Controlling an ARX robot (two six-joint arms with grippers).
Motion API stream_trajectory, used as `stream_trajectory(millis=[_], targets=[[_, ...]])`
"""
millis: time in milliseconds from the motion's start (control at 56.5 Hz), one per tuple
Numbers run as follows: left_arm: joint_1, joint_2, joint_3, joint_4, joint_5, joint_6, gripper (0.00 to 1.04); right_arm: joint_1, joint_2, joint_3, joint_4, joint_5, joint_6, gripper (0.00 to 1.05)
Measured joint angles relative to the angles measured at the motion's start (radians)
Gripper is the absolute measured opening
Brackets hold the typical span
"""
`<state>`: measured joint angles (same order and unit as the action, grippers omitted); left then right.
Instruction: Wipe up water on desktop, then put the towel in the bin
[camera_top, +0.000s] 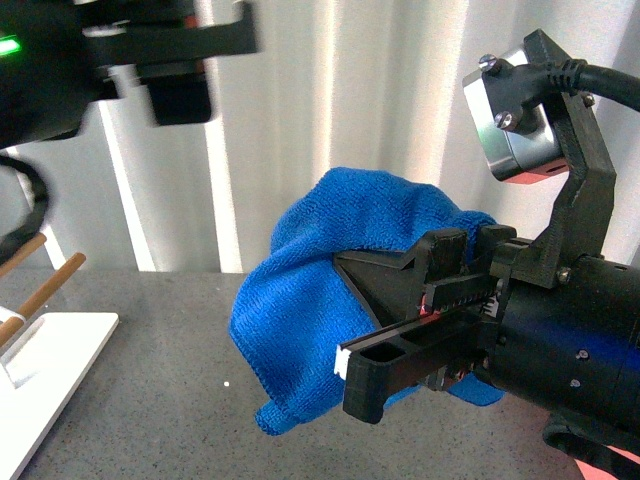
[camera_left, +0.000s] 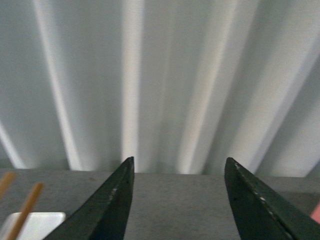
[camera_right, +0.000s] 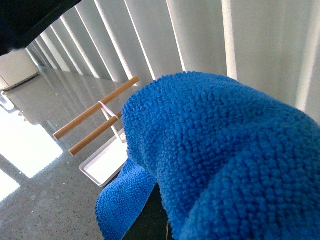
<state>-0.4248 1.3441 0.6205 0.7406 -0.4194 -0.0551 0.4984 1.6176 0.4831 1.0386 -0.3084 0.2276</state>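
Note:
My right gripper (camera_top: 345, 320) is in the near right foreground, lifted above the desktop (camera_top: 150, 420) and shut on the towel (camera_top: 310, 290). The royal-blue cloth bunches over the fingers and hangs down on the left. In the right wrist view the towel (camera_right: 215, 150) fills most of the picture and hides the jaws. My left gripper (camera_left: 180, 160) is open, held high over the desktop (camera_left: 175, 205) with nothing between its fingers. A salmon-pink sliver of the bin (camera_top: 608, 463) shows under the right arm. No water shows in these views.
A flat white stand (camera_top: 55, 355) with wooden pegs (camera_top: 50, 285) sits at the left on the desktop; it also shows as the stand (camera_right: 102, 162) in the right wrist view. White vertical blinds (camera_top: 350, 100) close off the back. The left arm (camera_top: 150, 50) hangs at the top left.

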Motion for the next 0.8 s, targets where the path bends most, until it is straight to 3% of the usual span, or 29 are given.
stream_trajectory(millis=[142, 230, 797], targets=[[0.092, -0.135, -0.197, 0.035, 0.094, 0.033, 0.17, -0.001, -0.003, -0.004, -0.002, -0.008, -0.001, 0.05], [0.127, -0.194, -0.263, 0.042, 0.135, 0.037, 0.03, -0.009, -0.010, -0.011, -0.002, -0.006, -0.003, 0.05], [0.323, -0.592, -0.536, -0.081, 0.320, 0.047, 0.04, -0.019, -0.066, -0.022, -0.024, 0.000, -0.022, 0.05]])
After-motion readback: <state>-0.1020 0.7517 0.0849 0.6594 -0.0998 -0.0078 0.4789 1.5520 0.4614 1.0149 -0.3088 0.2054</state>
